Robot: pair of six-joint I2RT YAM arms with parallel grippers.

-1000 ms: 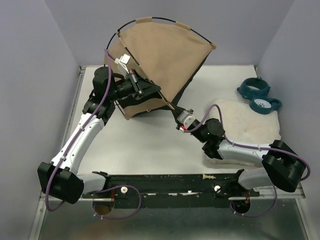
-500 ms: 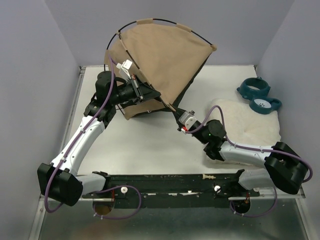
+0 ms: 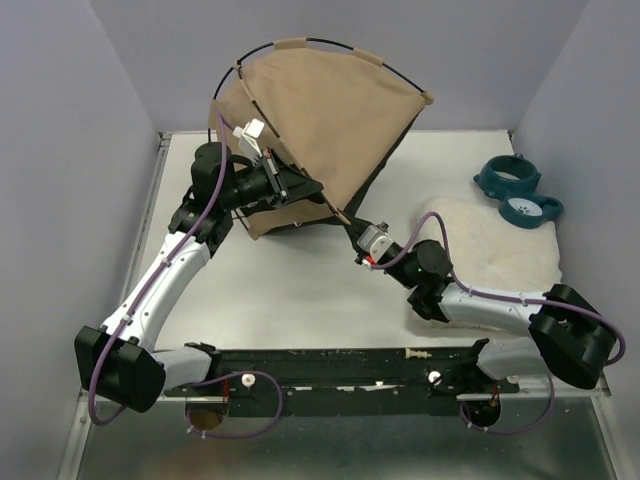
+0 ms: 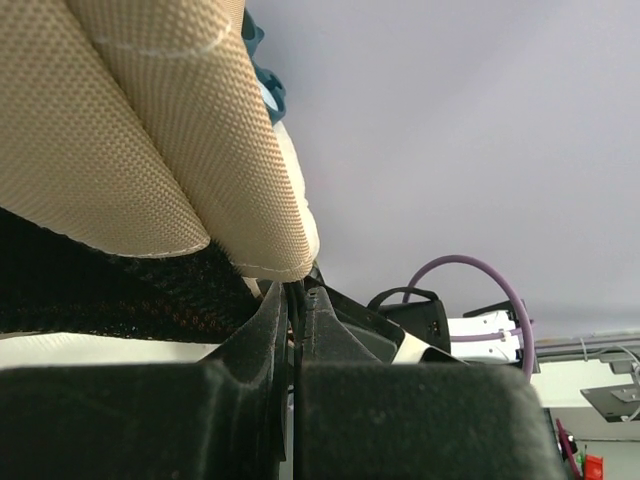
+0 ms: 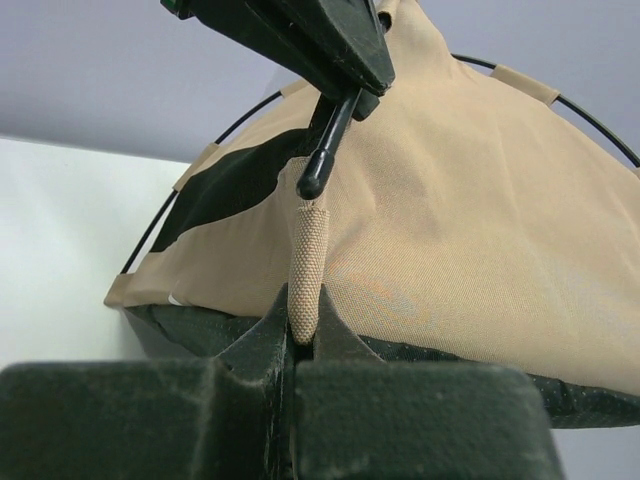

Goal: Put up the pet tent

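The pet tent (image 3: pixel 320 115) stands half raised at the back of the table, tan fabric over a black base, with a thin black pole (image 3: pixel 330 41) arching over its top. My left gripper (image 3: pixel 316 189) is shut on the end of a black pole (image 5: pixel 326 150) at the tent's near side. In the left wrist view the pole (image 4: pixel 296 300) runs between the closed jaws (image 4: pixel 298 295) under tan fabric (image 4: pixel 150 120). My right gripper (image 3: pixel 348 219) is shut on a tan fabric pole sleeve (image 5: pixel 307 265) at the tent's corner. The pole tip hangs just above that sleeve, close to my right gripper (image 5: pixel 305 325).
A white fluffy cushion (image 3: pixel 505 250) lies at the right under my right arm. A teal bowl stand (image 3: pixel 518 188) sits behind it at the right edge. Grey walls close the back and both sides. A black rail (image 3: pixel 330 365) runs along the near edge.
My left gripper has moved slightly down with the pole end. My right gripper shifted slightly. The tent shape is nearly unchanged.
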